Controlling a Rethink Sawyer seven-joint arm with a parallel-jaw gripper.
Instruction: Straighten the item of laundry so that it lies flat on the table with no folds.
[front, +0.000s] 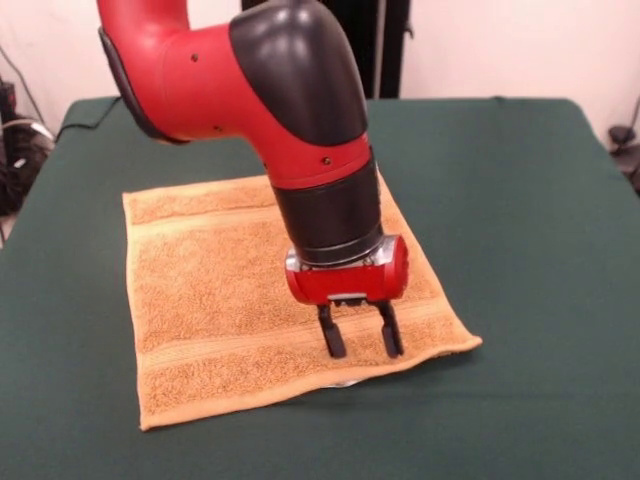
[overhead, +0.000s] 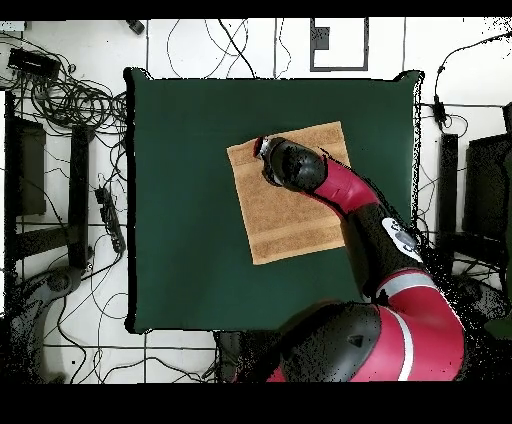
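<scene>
The orange-tan terry towel (front: 225, 300) lies spread out on the dark green table (front: 520, 240), with stripe bands near its near and far edges. Its near right corner (front: 465, 343) is slightly lifted, and a bit of white label shows under the near edge. My gripper (front: 360, 345) hangs open and empty just above the towel's near right part, its two black fingers (front: 331, 335) apart. In the overhead view the towel (overhead: 285, 215) lies near the table's middle, and the gripper (overhead: 264, 150) is over its top left corner, mostly hidden by the arm.
The red and black arm (front: 260, 90) covers the towel's far right part. Green table cloth (overhead: 185, 200) extends wide around the towel on all sides. Cables and equipment (overhead: 70, 100) lie on the floor beyond the table's edges.
</scene>
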